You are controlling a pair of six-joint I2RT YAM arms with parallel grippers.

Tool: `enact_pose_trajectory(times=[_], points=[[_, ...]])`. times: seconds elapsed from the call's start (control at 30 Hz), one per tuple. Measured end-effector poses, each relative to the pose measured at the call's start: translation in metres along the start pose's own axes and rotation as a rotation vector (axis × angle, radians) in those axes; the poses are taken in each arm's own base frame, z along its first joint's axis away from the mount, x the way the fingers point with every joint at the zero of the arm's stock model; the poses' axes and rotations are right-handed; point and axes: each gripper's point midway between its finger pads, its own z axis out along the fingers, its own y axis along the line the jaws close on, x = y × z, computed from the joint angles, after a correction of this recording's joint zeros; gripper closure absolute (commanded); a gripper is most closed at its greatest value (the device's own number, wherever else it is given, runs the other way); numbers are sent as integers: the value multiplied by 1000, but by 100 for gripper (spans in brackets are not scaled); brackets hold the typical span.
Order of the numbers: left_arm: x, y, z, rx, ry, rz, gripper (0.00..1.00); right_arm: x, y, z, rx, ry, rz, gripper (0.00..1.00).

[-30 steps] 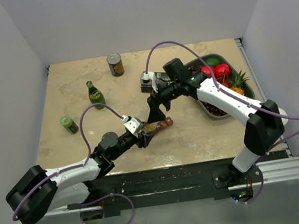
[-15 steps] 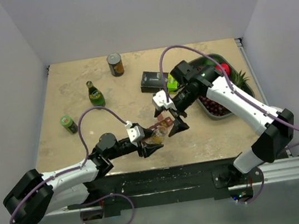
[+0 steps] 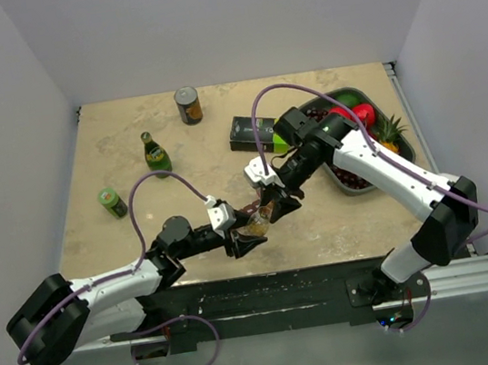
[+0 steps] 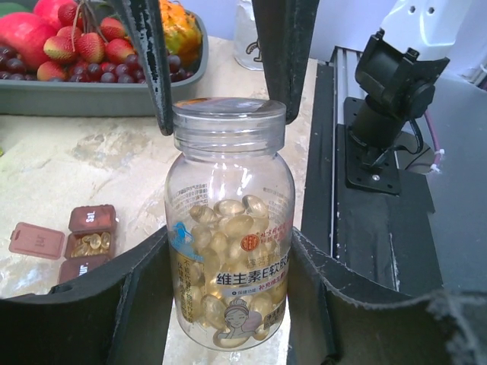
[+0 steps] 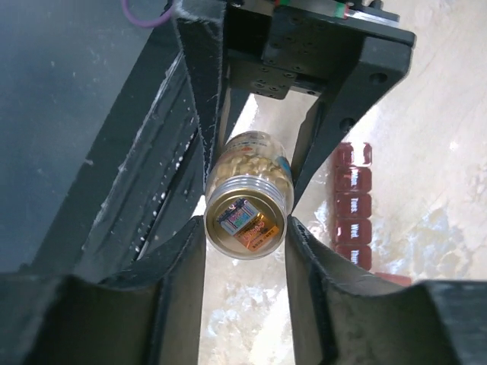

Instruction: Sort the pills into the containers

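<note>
Pill bottle: clear, part-filled with yellow capsules, held between the two claws.
Left claw: closed on the bottle's body.
Right claw: fingers pressed against both sides of the lid.
Containers: dark red strip lying flat on the worktop near the bottle. One compartment is open with capsules inside.

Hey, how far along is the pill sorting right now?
Done: one open compartment of the long dark red plastic pill strip holds yellow capsules. In hand: the left gripper holds the clear plastic capsule bottle; the right gripper clamps its clear cap. Left: the strip's other compartments look closed.
</note>
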Motion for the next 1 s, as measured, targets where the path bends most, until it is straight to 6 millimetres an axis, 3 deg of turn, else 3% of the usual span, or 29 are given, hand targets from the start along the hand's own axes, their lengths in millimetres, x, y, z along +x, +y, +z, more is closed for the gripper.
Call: enact_pose_trajectory(times=[0.27, 0.4, 0.53, 0.57, 0.7, 0.87, 1.0], points=[[9, 16, -2, -95, 28, -16, 100, 7, -13, 8, 96, -50, 253, 80], [18, 31, -8, -195, 47, -27, 100, 12, -28, 17, 157, -106, 422, 80], [23, 48, -15, -301, 54, -35, 100, 9, -48, 24, 205, -171, 540, 53], [23, 51, -16, -321, 52, -35, 100, 8, -53, 25, 211, -186, 559, 35], [22, 59, -21, -374, 40, -21, 100, 2, -57, 27, 202, -219, 597, 2], [29, 53, -24, -346, 51, -17, 100, 2, -55, 22, 194, -201, 532, 1], [30, 43, -22, -288, 52, -18, 100, 3, -52, 4, 204, -178, 401, 1]])
